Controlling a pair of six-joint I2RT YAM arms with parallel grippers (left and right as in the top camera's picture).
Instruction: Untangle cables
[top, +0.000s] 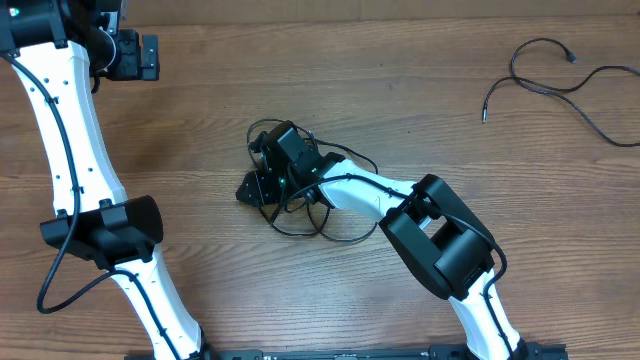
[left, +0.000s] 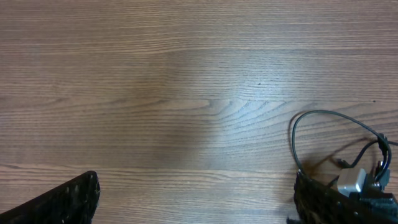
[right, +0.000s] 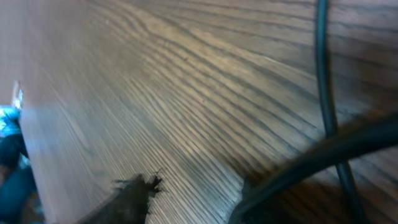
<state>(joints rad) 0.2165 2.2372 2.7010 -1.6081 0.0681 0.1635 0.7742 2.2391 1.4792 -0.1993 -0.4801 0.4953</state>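
A tangle of thin black cables (top: 322, 205) lies in loops at the table's middle. My right gripper (top: 263, 176) is down on the tangle's left end. In the right wrist view its fingers (right: 193, 200) are apart with bare wood between them. A thick black cable (right: 323, 158) runs by the right finger, and a thinner strand (right: 324, 74) crosses above it. A separate black cable (top: 560, 78) lies loose at the far right. My left gripper (top: 150, 57) is open and empty at the far left, and its fingertips (left: 196, 208) frame bare table.
A thin wire loop with a white connector (left: 351, 180) shows beside the left gripper's right finger; it seems to be part of the tangle. The wooden table (top: 200, 130) stretches bare between the left gripper and the tangle.
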